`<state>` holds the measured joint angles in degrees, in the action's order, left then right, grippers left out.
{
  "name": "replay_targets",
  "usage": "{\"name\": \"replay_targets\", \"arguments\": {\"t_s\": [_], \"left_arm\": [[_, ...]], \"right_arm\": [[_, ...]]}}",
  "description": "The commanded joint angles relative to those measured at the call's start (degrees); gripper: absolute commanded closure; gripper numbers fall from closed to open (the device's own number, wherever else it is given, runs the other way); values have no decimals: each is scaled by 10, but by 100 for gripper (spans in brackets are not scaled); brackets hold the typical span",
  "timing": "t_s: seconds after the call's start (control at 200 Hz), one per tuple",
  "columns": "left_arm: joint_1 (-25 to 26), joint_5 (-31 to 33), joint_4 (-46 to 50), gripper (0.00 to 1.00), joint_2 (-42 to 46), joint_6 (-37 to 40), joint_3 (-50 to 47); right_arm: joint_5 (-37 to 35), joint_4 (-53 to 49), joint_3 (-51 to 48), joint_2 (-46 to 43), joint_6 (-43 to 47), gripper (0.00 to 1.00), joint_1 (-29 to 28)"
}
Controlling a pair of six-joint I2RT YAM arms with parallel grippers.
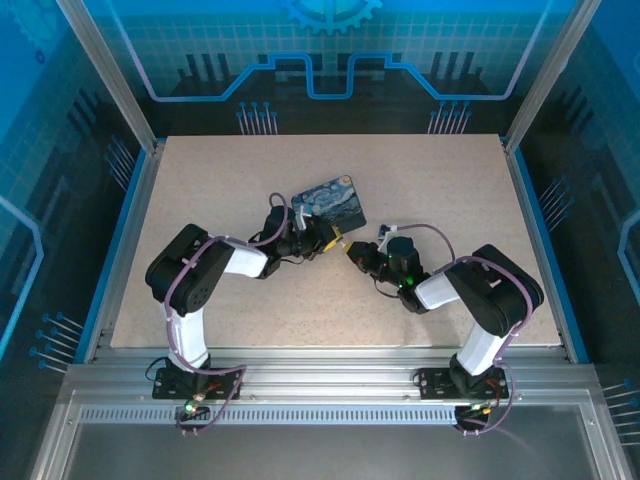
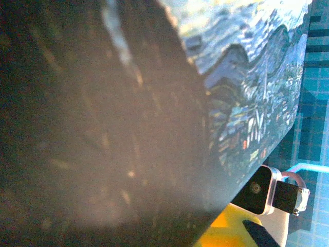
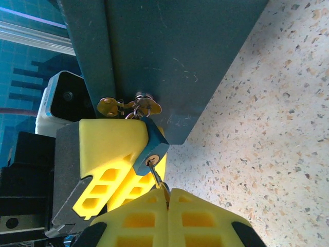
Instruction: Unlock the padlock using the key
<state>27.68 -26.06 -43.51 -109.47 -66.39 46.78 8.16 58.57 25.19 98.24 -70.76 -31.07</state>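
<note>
Small bluish-grey metal padlock [image 3: 150,151], at the clasp of the dark-blue night-sky box [image 1: 330,203]: left gripper [image 1: 326,238] is pinching it steady. Thin dark metal key [image 3: 156,174]: right gripper [image 3: 168,194] is pinching it, tip seated in the padlock, apparently ready for turning.

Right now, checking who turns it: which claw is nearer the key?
Right. The right claw pinches the key, its tip in the padlock; the left claw clamps the padlock itself, just beyond the key.

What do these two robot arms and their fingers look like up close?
The left arm and right arm have bulky black joints and white links, with greyish-purple cables looping alongside. The fingers are chunky bright-yellow blocks with rectangular cut-out slots.
</note>
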Motion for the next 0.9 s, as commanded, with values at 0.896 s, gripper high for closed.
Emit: {"name": "replay_targets", "arguments": {"t_s": [0.896], "left_arm": [[-5,-32,-29,100,-6,-30,4]], "right_arm": [[-3,127,-18,36,-40,100,1]]}}
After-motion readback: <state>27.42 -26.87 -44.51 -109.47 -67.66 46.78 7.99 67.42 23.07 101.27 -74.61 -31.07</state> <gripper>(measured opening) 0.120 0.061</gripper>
